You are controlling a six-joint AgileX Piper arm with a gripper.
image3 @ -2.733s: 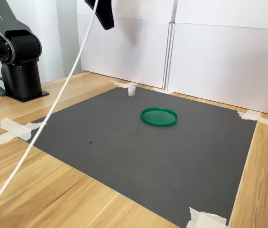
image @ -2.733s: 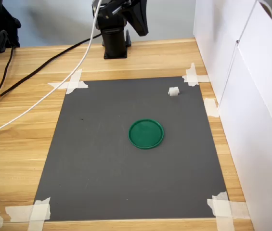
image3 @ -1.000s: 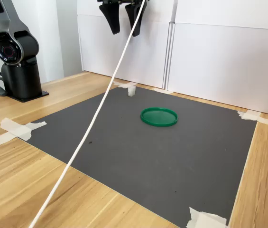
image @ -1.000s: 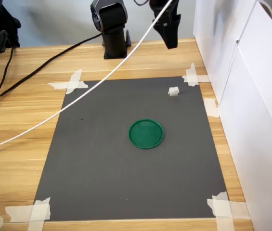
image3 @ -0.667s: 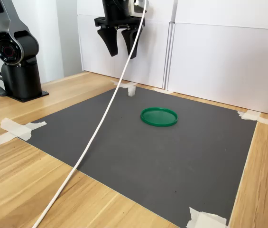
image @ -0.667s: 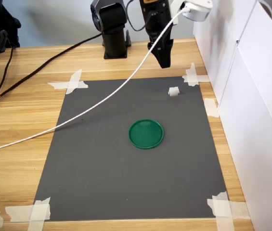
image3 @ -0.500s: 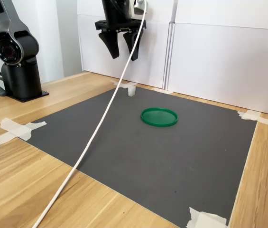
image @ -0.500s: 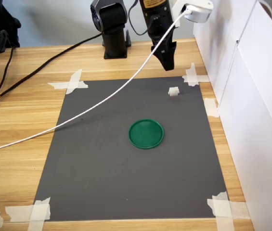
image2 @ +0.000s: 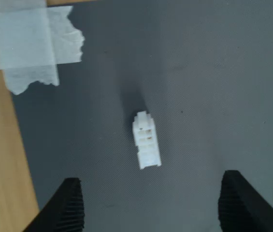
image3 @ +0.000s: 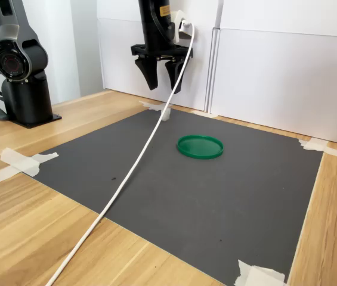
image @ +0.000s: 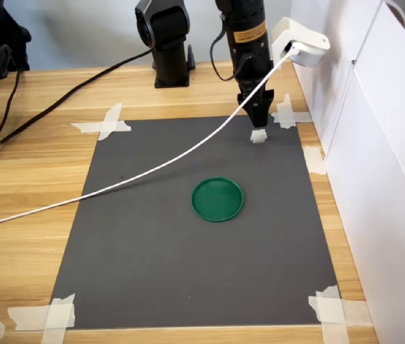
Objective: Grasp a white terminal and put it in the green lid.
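The white terminal point(image: 259, 136) lies on the dark mat near its far right corner in the first exterior view, apart from the green lid point(image: 218, 199) at mid-mat. My gripper point(image: 261, 116) hangs point-down just above the terminal, open and empty. In the wrist view the terminal point(image2: 146, 140) lies between and ahead of the two black fingers point(image2: 66, 205), untouched, with my gripper point(image2: 153, 208) spread wide. In the second exterior view my gripper point(image3: 163, 83) hovers over the terminal point(image3: 165, 115), which the cable partly hides; the green lid point(image3: 200, 146) lies nearer.
A white cable point(image: 152, 168) trails from the wrist's white box point(image: 301, 41) across the mat point(image: 188, 272) to the first exterior view's left. Tape strips point(image: 287, 115) hold the mat corners. White panels point(image: 374, 143) wall the right side. The arm's base point(image: 168, 43) stands behind.
My gripper has come down and towards the terminal, from high above the mat's far edge to just over it. The white cable swung along. The terminal and lid have not moved.
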